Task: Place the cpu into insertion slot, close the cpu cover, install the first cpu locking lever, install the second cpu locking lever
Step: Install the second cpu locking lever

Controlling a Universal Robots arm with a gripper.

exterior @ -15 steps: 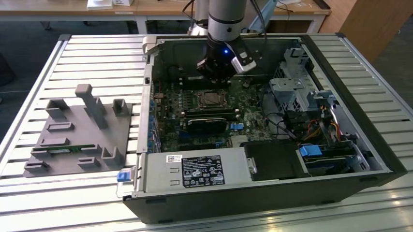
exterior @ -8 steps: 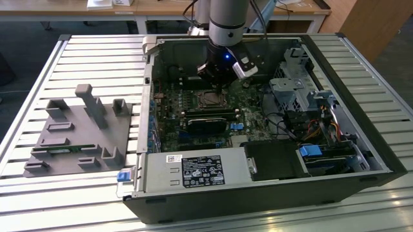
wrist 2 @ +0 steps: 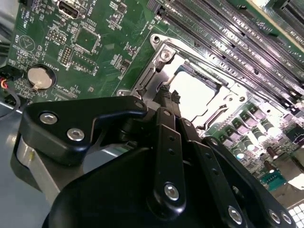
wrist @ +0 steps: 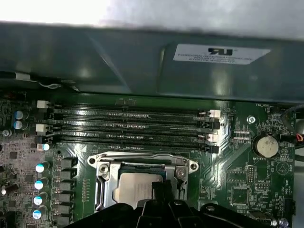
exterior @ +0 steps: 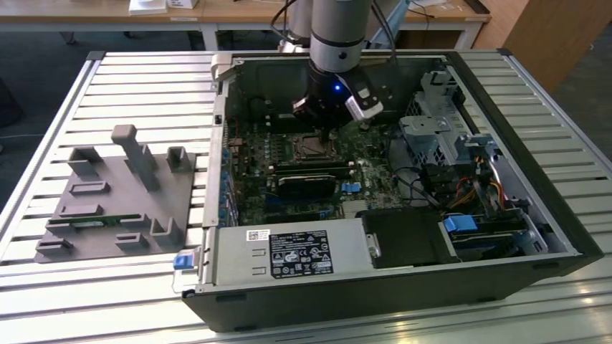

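The insertion slot (exterior: 308, 147) sits in the green motherboard inside the open computer case. The cpu (wrist: 133, 187) lies in it, pale face up, also seen in the second wrist view (wrist 2: 197, 97). The silvery cpu cover (wrist: 107, 183) lies flat around the chip, its frame edge (wrist 2: 164, 54) bright. My gripper (wrist 2: 169, 92) hangs right over the socket, its black fingertips pressed together at the chip's edge, nothing visibly between them. It shows as dark tips (wrist: 159, 190) in the first wrist view and below the arm (exterior: 332, 123) in the exterior view. Whether the levers are latched I cannot tell.
Long black memory slots (wrist: 133, 126) run beside the socket, below the grey case wall (wrist: 142, 61). A coin battery (wrist: 266, 146) and capacitors (wrist: 40, 183) flank it. A drive cage (exterior: 431, 136) and power supply (exterior: 287, 254) crowd the case. A grey fixture block (exterior: 115, 193) lies at the exterior view's left.
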